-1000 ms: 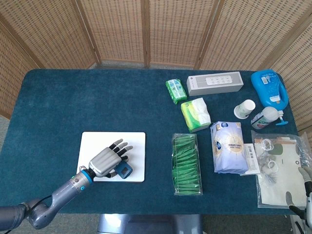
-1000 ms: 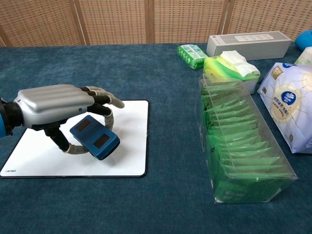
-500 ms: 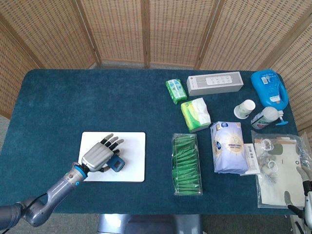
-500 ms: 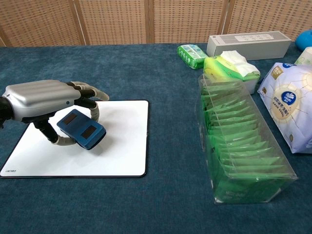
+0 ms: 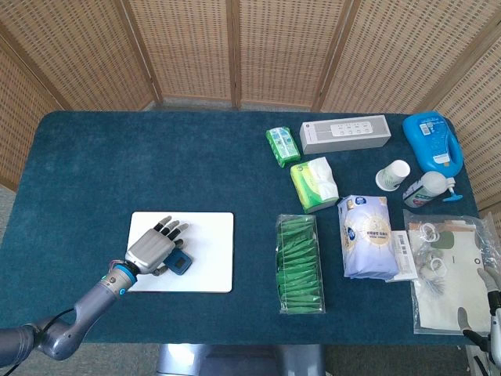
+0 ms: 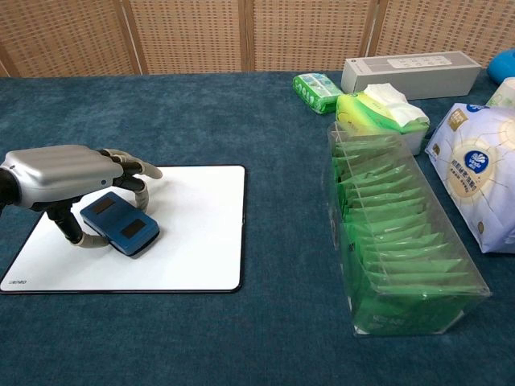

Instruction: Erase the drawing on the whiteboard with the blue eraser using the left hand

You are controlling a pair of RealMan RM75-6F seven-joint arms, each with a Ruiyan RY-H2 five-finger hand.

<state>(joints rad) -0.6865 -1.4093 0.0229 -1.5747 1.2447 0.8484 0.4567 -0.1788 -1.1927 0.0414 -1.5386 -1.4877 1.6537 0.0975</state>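
The white whiteboard (image 5: 210,258) (image 6: 197,233) lies flat on the blue cloth at the front left, and its visible surface shows no drawing. My left hand (image 5: 150,248) (image 6: 64,177) grips the blue eraser (image 5: 178,263) (image 6: 119,223) and presses it down on the board's left half. The thumb curls against the eraser's near side and the fingers arch over its top. Only part of my right hand (image 5: 489,313) shows, at the bottom right edge of the head view; how its fingers stand cannot be made out.
A clear box of green packets (image 5: 299,263) (image 6: 394,241) stands just right of the board. Behind it are tissue packs (image 5: 313,183), a white long box (image 5: 344,134), a white bag (image 5: 368,235), a paper cup (image 5: 393,175) and blue bottle (image 5: 432,141).
My left hand has slid the eraser leftward and a little away across the board, from its lower middle toward its left side, lowering it onto the surface.
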